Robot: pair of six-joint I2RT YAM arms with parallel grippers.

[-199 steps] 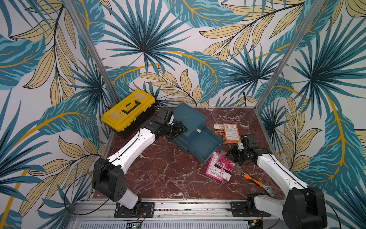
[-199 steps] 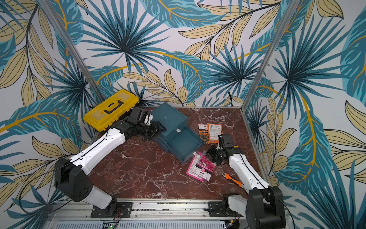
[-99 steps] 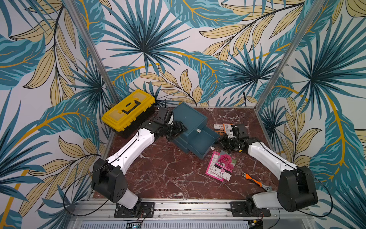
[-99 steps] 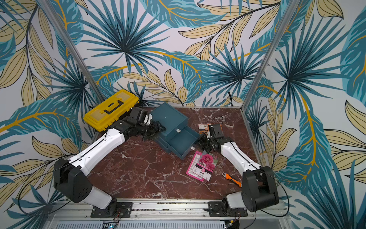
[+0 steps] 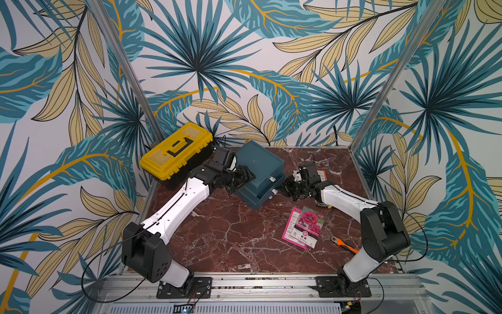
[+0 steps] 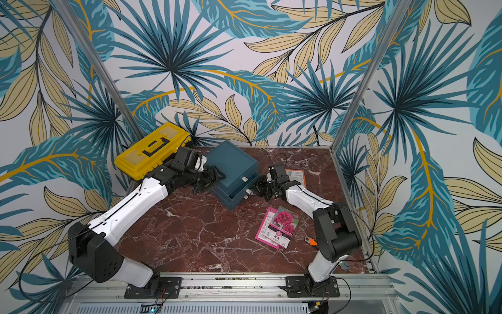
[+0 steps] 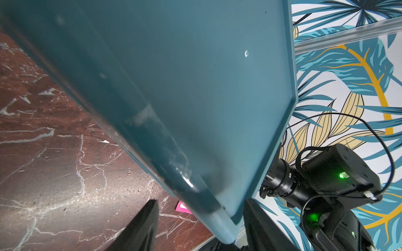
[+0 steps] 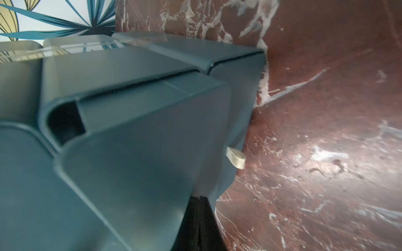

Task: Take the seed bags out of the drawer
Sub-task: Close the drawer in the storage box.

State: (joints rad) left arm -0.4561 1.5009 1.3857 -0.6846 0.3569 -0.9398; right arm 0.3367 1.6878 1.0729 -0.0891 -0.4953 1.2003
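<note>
A teal drawer cabinet [image 5: 259, 165] stands at the back of the marble table. Its lower drawer [image 5: 262, 194] sticks out only slightly, and its inside is hidden. My right gripper [image 5: 285, 190] is shut, with its tips [image 8: 199, 197] against the drawer's front near a cream pull tab [image 8: 236, 158]. My left gripper [image 5: 244, 176] is open and sits by the cabinet's near front corner; one finger [image 7: 148, 217] stands off the wall. Two magenta seed bags [image 5: 304, 227] lie overlapped on the table. An orange seed bag [image 6: 297, 175] lies behind my right wrist.
A yellow toolbox [image 5: 176, 149] sits at the back left, close behind my left arm. An orange-handled wrench [image 5: 346, 244] lies by the right arm's base. Patterned walls and metal posts close in the table on three sides.
My right gripper has swung from beside the magenta bags to the drawer front. The drawer, wide open a second ago, has slid almost fully in. The left arm has stayed put.
</note>
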